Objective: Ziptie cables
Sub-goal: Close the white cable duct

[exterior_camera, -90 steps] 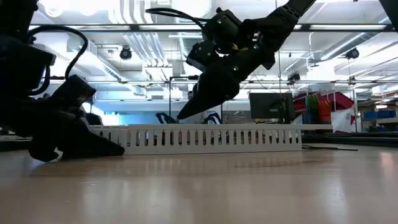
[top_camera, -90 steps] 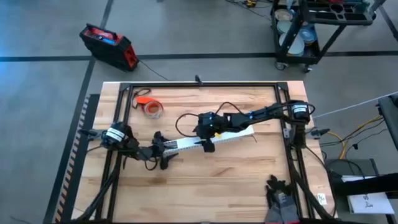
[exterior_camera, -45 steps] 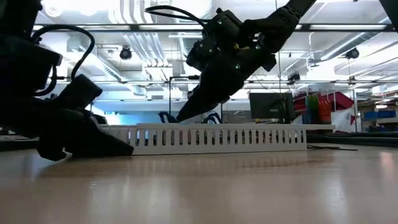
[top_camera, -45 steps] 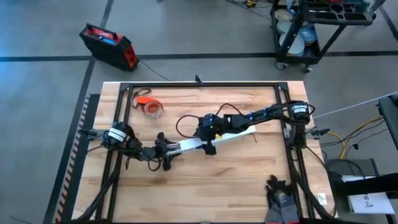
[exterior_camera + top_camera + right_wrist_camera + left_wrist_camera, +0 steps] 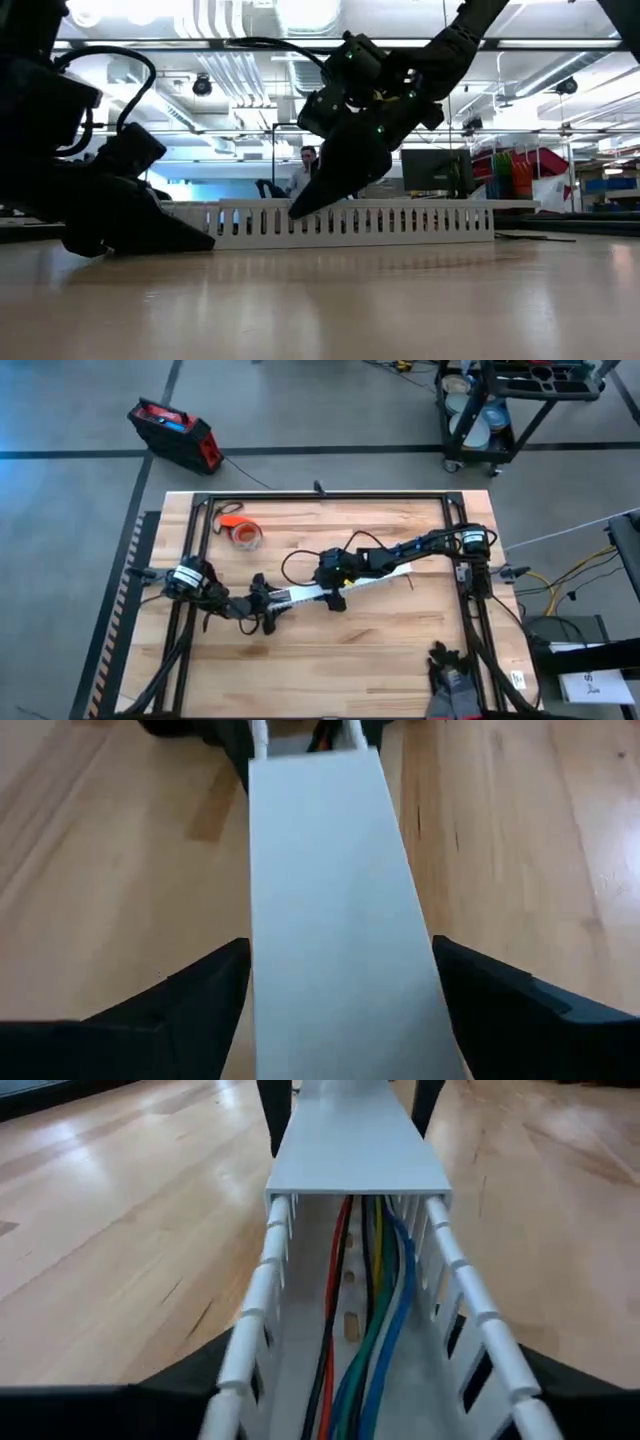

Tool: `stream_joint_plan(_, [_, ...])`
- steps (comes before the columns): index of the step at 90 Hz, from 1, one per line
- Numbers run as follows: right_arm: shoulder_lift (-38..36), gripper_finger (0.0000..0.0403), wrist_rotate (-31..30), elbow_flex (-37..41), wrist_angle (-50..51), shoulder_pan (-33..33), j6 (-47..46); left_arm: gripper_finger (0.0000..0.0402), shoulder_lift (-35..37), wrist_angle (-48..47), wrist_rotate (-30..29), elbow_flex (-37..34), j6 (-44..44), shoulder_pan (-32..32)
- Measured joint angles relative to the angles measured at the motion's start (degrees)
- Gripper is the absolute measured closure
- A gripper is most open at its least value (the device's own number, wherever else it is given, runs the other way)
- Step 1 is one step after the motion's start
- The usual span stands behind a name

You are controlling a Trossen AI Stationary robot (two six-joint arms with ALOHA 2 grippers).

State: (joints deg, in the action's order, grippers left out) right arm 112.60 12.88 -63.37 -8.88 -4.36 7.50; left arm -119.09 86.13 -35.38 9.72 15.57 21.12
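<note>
The cables (image 5: 360, 1330), red, dark, yellow, green and blue, lie along the inside of a long white slotted channel (image 5: 370, 578) on the table. A white lid (image 5: 340, 890) covers the channel except at its left end. My left gripper (image 5: 262, 603) is shut on that open end. My right gripper (image 5: 335, 598) is open, tilted down over the channel's middle, one finger on each side of the lid; I cannot tell whether they touch it. A thin dark strip (image 5: 535, 237), perhaps the ziptie, lies flat past the channel's right end. My left gripper holds the channel's open left end by its two slotted side walls (image 5: 262, 1295), one finger outside each wall. The fingers come nearly level from the table's left and lie along the channel. The channel rests flat on the table.
An orange tape roll (image 5: 245, 536) lies at the far left of the table. A black frame (image 5: 320, 496) runs round the table's edges. Dark gloves (image 5: 455, 680) sit at the near right corner. A person (image 5: 305, 170) stands far off in the room.
My right gripper has come down, and its fingertips have reached the channel's top edge. My left gripper has shifted a little toward the table's right edge, and the channel has slid slightly the same way.
</note>
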Motion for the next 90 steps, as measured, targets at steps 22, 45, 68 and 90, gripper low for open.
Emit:
stream_joint_plan(22, [0.0, 0.0155, 0.2, 0.0, -1.0, 0.1, 0.0, 0.0156, 0.0, -0.5, 0.3, 0.1, 0.7, 0.0])
stream_joint_plan(45, [0.0, 0.0154, 0.2, 0.0, -1.3, 0.1, 0.1, 0.0178, 0.0, -0.8, 0.3, 0.0, 1.0, 0.0])
stream_joint_plan(68, [0.0, 0.0153, -0.7, 0.0, -3.5, 0.8, 2.6, 0.0167, 0.0, -0.9, 0.3, 0.1, 1.4, 0.0])
stream_joint_plan(90, [0.0, 0.0179, -0.7, -0.2, -3.7, 1.0, 3.0, 0.0176, 0.0, -0.9, 0.4, 0.0, 1.3, 0.0])
